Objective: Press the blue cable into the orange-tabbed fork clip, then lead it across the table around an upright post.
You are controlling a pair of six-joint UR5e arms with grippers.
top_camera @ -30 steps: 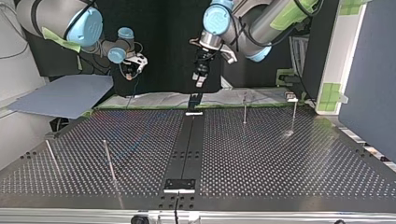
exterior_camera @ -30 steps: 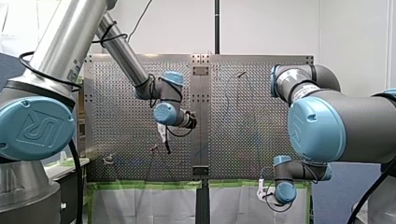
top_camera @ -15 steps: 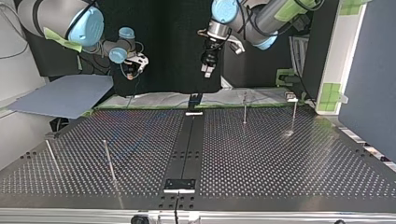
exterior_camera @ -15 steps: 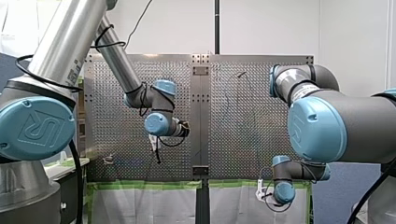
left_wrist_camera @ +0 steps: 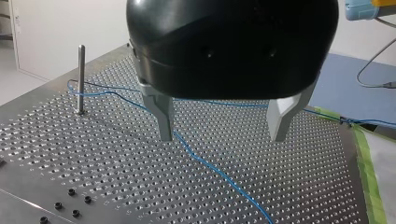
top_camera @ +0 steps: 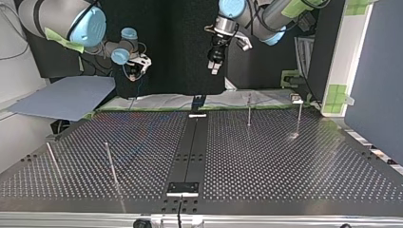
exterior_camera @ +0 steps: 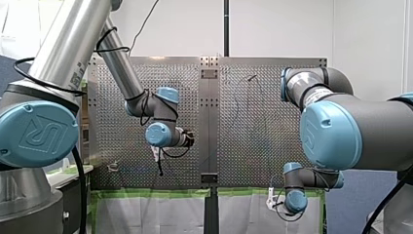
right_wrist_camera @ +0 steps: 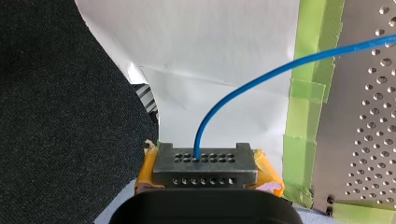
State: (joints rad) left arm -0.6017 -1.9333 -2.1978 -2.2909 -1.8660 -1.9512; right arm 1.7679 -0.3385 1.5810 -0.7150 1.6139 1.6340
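The fingers of my right gripper (right_wrist_camera: 201, 163), yellow-padded, are pressed together on the thin blue cable (right_wrist_camera: 199, 140). The cable leaves them straight ahead, then arcs sideways over the green tape (right_wrist_camera: 306, 116) onto the perforated metal surface (right_wrist_camera: 369, 116). Out on the surface it lies flat and bends by a slim upright metal post (left_wrist_camera: 81, 79). One stretch runs slantwise under my left gripper (left_wrist_camera: 223, 136), whose metal fingers are spread wide and hang above it, touching nothing. The cable looks light, springy and fairly stiff, so it will likely hold a smooth arc and spring back rather than sag. It wants a firm pinch across its length, close to the spot being seated. I cannot make out the orange-tabbed fork clip.
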